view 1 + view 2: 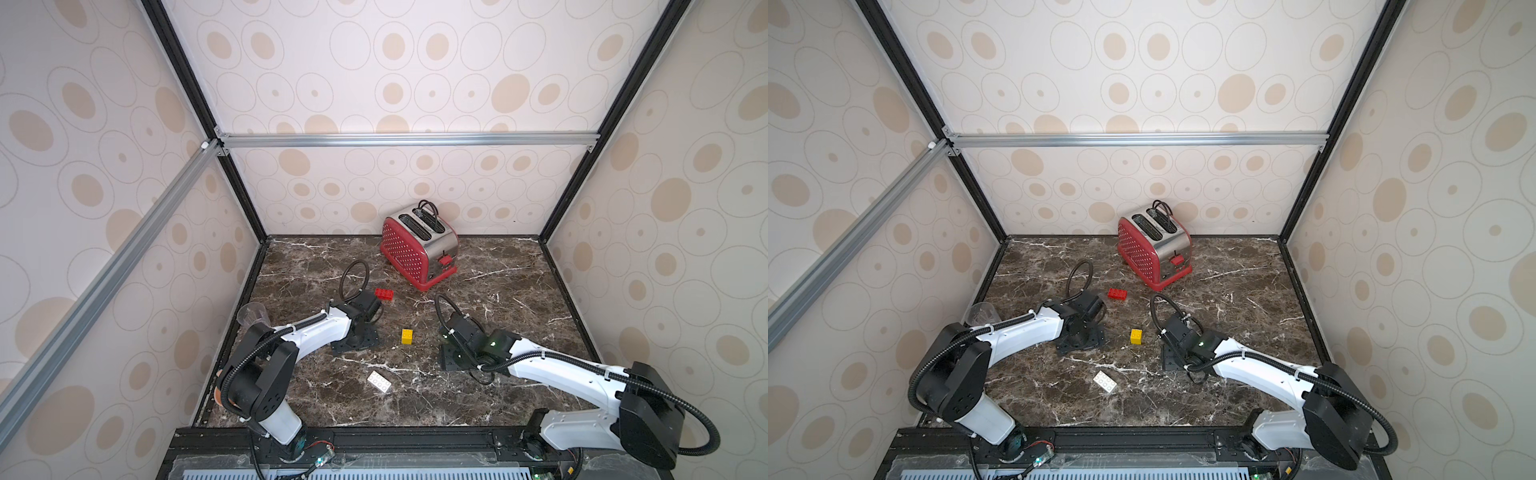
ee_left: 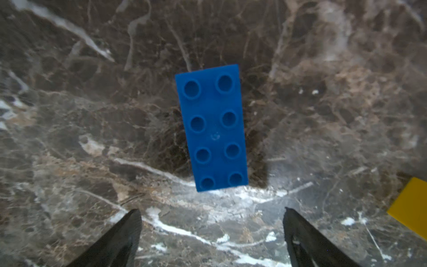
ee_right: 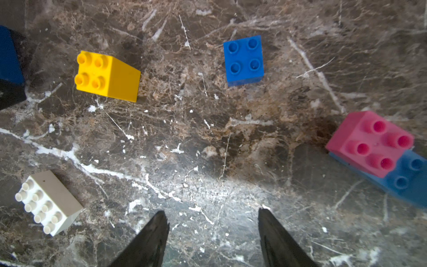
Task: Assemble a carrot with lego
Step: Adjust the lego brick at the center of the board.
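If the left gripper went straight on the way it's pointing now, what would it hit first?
Most likely the long blue brick, lying flat, studs up, centred ahead of the open left gripper. Depth is unclear, so it might touch the marble table just short of it.

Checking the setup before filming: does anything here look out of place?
The toaster sits askew at the back, an odd thing for a brick job, and its black cord seems stuffed into a bread slot.
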Action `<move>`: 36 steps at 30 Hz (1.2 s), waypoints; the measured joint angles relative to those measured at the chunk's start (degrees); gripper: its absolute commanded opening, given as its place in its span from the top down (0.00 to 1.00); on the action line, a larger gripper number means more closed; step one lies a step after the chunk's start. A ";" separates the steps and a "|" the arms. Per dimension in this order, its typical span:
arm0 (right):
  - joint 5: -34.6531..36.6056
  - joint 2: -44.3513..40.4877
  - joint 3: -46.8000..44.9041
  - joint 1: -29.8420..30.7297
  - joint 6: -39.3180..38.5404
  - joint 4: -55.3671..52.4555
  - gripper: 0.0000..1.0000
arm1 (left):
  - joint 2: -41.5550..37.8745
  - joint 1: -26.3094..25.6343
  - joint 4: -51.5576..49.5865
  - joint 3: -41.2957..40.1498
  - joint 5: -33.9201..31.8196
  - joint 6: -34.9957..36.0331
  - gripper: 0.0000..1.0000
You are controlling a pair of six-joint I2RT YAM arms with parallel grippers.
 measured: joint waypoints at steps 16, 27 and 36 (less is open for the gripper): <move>3.21 -0.94 -0.11 0.00 0.13 -1.36 0.35 | 8.22 0.24 8.61 6.88 6.99 4.07 0.06; 3.39 -0.94 -0.09 0.00 0.22 -1.95 0.35 | 12.87 -1.95 -1.73 18.49 1.38 10.03 0.03; 2.56 -0.26 -0.09 0.00 0.55 -0.66 0.35 | 11.26 -2.08 -10.86 18.99 -7.85 13.14 0.06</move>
